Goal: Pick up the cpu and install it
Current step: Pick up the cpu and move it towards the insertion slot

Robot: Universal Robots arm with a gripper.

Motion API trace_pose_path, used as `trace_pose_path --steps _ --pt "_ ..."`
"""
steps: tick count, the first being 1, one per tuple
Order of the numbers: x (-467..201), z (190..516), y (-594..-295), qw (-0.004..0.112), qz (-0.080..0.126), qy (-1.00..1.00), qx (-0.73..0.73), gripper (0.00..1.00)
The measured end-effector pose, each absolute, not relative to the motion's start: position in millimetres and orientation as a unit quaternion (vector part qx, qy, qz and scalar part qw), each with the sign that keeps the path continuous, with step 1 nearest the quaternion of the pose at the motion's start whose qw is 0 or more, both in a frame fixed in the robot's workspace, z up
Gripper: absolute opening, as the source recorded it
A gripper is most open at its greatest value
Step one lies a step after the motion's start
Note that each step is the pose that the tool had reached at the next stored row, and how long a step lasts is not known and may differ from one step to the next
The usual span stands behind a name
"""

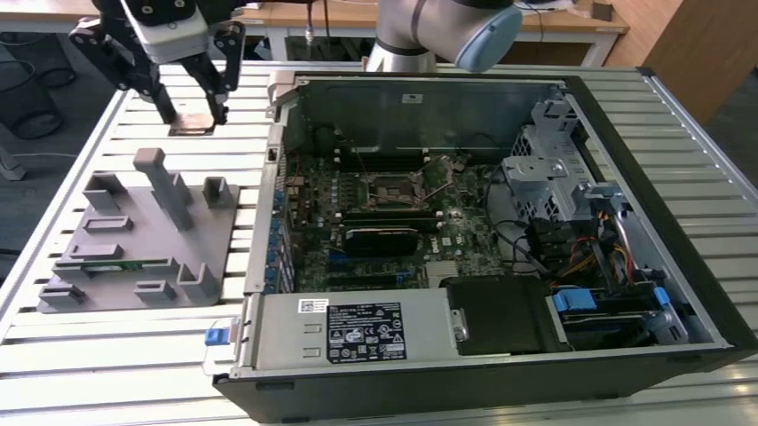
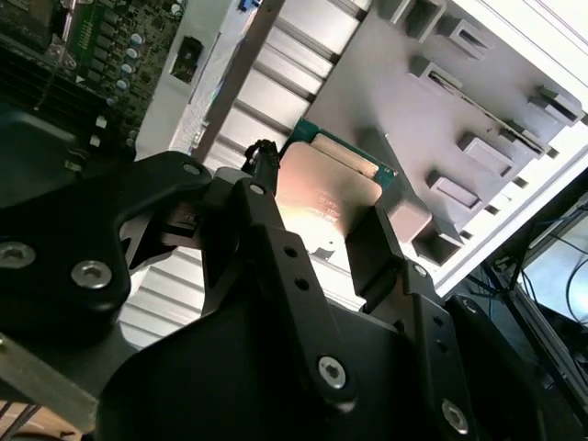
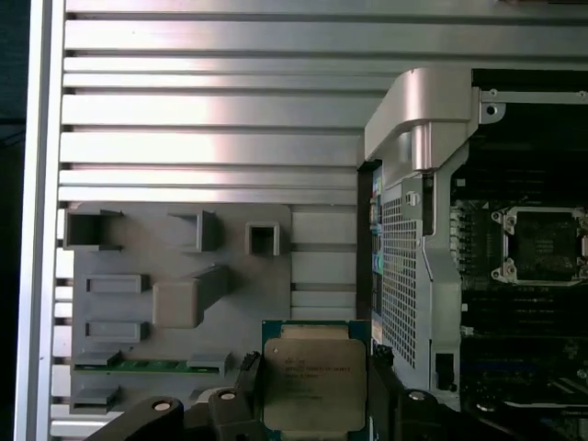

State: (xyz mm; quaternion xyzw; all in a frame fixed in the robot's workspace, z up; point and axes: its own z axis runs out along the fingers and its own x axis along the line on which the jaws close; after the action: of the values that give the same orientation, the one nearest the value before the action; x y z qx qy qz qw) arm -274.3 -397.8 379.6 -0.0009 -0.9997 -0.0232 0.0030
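First wrist view shows the gripper (image 3: 315, 397) squeezing the cpu (image 3: 315, 375), maybe over the grey holder's (image 3: 165, 276) edge: the carry step, needing a flat trip to the socket (image 3: 542, 243).

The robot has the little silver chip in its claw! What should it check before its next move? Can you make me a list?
1. Gripper shut on the cpu, holding it by two opposite edges: ok.
2. Cpu up off the grey holder: ok, it hangs above the slatted table.
3. Cpu over the socket: not ok, it is outside the computer case, toward the exterior view's left.
4. Socket empty: ok, it looks bare in the first wrist view.
5. Socket clamp open: cannot tell.
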Motion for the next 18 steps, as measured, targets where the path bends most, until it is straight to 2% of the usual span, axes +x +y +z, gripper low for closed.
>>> trace_pose_path --steps 18 --pt "-208.1 374.9 -397.8 0.003 -0.023 -1.000 -0.001 0.54"
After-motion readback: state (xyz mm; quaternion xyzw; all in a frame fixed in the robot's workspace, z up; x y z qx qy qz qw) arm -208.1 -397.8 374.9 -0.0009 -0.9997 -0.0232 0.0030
